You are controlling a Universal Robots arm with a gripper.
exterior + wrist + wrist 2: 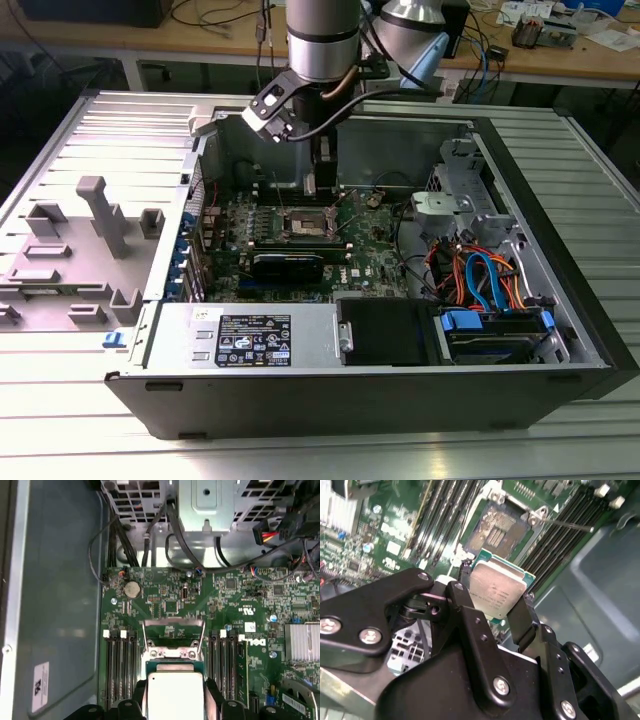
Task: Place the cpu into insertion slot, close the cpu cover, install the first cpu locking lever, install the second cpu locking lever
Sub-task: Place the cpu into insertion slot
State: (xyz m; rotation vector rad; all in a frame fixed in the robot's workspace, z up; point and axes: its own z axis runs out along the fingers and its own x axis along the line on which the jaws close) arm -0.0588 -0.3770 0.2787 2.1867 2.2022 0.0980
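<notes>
Black hand (495, 595), silver screws (501, 685), grey arm (322, 40)

One cpu (496, 591), one insertion slot (501, 530), one cpu cover (173, 623). One gripper (496, 594) with two fingers (470, 620). Two banks of memory slots (121, 670), one coin battery (132, 589).

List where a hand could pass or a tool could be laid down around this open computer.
Free: the slatted table in front of the computer case, and its strip at the exterior view's right. Crowded: the grey moulded part at the exterior view's left, the cables inside, and the motherboard under the gripper holding the cpu.
</notes>
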